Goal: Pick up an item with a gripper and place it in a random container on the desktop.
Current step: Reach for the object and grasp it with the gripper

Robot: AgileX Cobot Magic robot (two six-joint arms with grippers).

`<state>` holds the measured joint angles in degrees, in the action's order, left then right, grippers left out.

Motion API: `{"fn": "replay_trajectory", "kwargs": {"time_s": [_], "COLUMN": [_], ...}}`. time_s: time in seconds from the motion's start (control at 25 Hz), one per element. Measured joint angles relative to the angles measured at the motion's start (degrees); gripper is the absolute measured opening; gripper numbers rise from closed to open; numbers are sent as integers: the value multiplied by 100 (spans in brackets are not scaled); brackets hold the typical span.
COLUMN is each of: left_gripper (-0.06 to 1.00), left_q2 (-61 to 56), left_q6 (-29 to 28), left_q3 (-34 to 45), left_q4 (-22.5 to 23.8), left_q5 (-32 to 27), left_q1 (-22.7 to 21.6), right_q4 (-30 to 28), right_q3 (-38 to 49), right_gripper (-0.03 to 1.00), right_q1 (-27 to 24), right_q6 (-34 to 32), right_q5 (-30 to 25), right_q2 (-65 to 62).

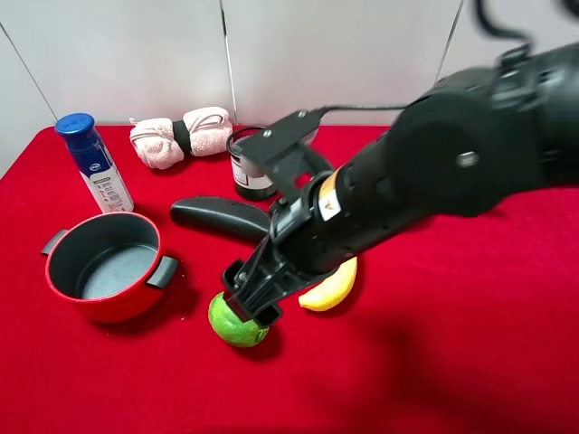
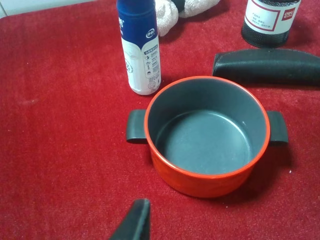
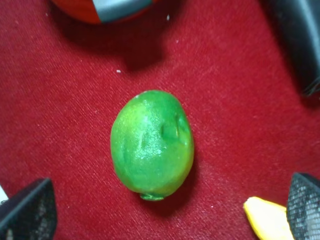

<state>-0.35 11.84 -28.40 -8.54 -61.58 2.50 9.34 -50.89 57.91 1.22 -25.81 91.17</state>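
Gripper [image 3: 166,209] spread wide, lime [image 3: 151,142] between, untouched

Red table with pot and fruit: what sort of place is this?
Probably a robot test bench, not a kitchen: a cloth-covered table before blank white panels, a black robot arm over a lime, an empty pot.

Bulky black arm [image 1: 443,176] with a silver screw [image 1: 468,159], yellow label [image 1: 327,204] (triangle-marked), thin cable [image 1: 362,108] and mesh-textured fingers [image 3: 305,205]

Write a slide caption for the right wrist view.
Open right gripper straddles the lime on the red cloth, banana tip nearby.
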Motion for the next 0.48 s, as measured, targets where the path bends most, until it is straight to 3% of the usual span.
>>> {"fn": "replay_trajectory", "kwargs": {"time_s": [0.48], "left_gripper": [98], "left_q2": [0], "left_q6": [0], "left_q3": [0], "left_q4": [91], "left_q5": [0], "left_q1": [0], "right_q4": [6], "right_q3": [-96], "right_gripper": [69], "right_q1": [90], "right_q6": [-22], "right_q5": [292], "right_q2": [694]}}
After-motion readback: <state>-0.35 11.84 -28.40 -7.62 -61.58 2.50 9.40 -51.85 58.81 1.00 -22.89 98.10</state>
